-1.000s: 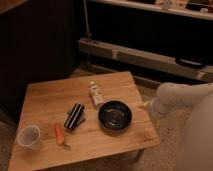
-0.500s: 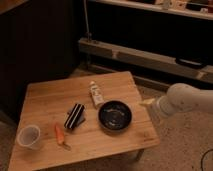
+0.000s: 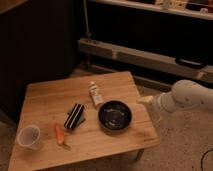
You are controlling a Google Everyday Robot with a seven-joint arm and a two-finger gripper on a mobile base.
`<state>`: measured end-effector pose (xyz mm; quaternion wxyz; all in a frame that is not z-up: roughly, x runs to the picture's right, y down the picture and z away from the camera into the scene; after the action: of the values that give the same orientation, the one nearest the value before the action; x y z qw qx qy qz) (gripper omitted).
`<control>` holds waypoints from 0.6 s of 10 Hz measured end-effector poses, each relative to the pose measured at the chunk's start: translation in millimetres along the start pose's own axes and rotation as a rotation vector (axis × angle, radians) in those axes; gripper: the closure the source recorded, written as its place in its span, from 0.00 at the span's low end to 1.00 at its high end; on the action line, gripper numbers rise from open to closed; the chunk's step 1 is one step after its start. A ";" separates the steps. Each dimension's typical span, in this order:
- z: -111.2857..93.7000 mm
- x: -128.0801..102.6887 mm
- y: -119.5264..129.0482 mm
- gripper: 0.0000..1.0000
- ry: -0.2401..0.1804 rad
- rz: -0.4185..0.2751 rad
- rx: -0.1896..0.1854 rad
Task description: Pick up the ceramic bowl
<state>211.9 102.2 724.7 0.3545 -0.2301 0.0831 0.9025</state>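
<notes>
Holding the gripper (image 3: 144, 100) at the table (image 3: 50, 95) right edge, jaws spread and gripping nothing, beside the ceramic bowl (image 3: 115, 116) lying near that edge

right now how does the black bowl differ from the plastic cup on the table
The ceramic bowl is glossy black, wide and shallow; the plastic cup is pale, translucent, narrower and taller. The bowl sits by the right edge of the wooden table, near the open gripper hovering off that edge; the cup stands at the front left corner. Both are upright.
</notes>
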 end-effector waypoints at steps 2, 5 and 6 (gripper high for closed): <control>-0.3 -2.3 -1.2 0.24 0.018 -0.019 -0.049; -1.5 -10.7 -5.7 0.24 0.029 -0.026 -0.103; -2.3 -12.0 -7.7 0.24 0.032 -0.031 -0.120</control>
<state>225.6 99.9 728.5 0.3527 -0.2668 0.0309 0.8964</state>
